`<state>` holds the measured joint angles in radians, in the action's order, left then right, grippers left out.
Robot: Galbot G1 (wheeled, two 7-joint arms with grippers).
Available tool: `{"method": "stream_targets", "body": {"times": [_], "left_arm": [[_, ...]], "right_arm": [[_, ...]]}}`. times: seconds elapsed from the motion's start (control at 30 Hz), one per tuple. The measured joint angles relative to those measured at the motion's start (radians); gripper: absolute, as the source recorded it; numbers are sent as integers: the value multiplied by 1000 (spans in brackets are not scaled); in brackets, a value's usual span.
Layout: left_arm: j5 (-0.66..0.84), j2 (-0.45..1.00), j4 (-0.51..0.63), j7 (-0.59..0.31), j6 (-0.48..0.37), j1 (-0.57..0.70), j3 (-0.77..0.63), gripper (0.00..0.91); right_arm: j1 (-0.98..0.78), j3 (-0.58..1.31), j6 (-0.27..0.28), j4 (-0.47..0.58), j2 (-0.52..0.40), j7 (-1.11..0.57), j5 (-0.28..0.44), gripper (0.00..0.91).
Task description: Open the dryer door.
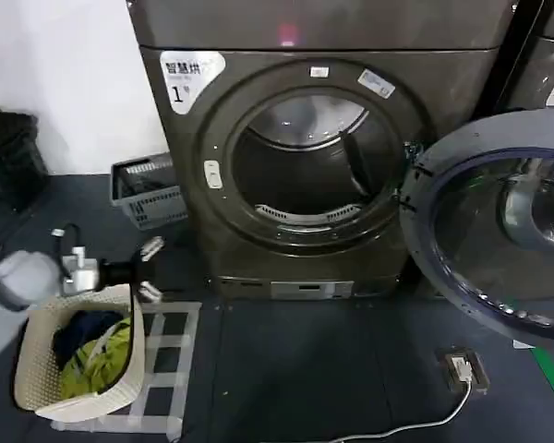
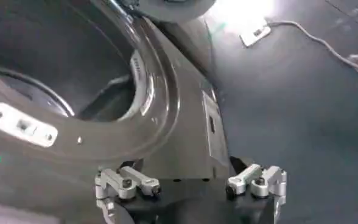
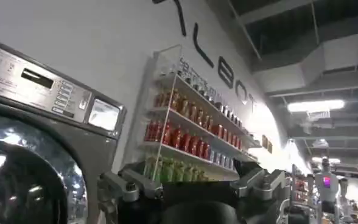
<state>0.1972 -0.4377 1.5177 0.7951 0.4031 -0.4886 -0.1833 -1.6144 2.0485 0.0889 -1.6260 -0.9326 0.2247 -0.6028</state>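
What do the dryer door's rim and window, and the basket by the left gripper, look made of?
Dryer door, swung open: the inner rim looks like matte blue-grey plastic; the window looks like glass, clear with reflections. Laundry basket: cream woven or perforated plastic, probably, judging by its regular mesh. Left gripper hangs open above it.

- The dryer (image 1: 314, 148) stands against the wall, its drum mouth facing the robot.
- The door (image 1: 499, 221) hangs swung wide to the right of the mouth, hinged at the mouth's right edge.
- A second machine (image 1: 545, 55) stands behind the door, on the right.
- A crate (image 1: 146, 192) sits on the floor left of the dryer.
- A basket (image 1: 39, 369) with clothes (image 1: 94, 353) in it stands at front left.
- The left gripper (image 1: 150, 269) hangs just above the basket, well apart from the door.
- A cable box (image 1: 463, 369) lies on the floor below the door.
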Motion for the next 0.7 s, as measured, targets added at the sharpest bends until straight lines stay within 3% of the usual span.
{"method": "stream_targets", "body": {"times": [0.3,0.7], "left_arm": [[-108,126,-67,114,45,-14,43,907],[-206,216,-78,121,75,-138,123,907]], "right_arm": [[-3,1,-2,-3,7,0,0,907],[4,-15,-2,-13,-1,0,-1,907]]}}
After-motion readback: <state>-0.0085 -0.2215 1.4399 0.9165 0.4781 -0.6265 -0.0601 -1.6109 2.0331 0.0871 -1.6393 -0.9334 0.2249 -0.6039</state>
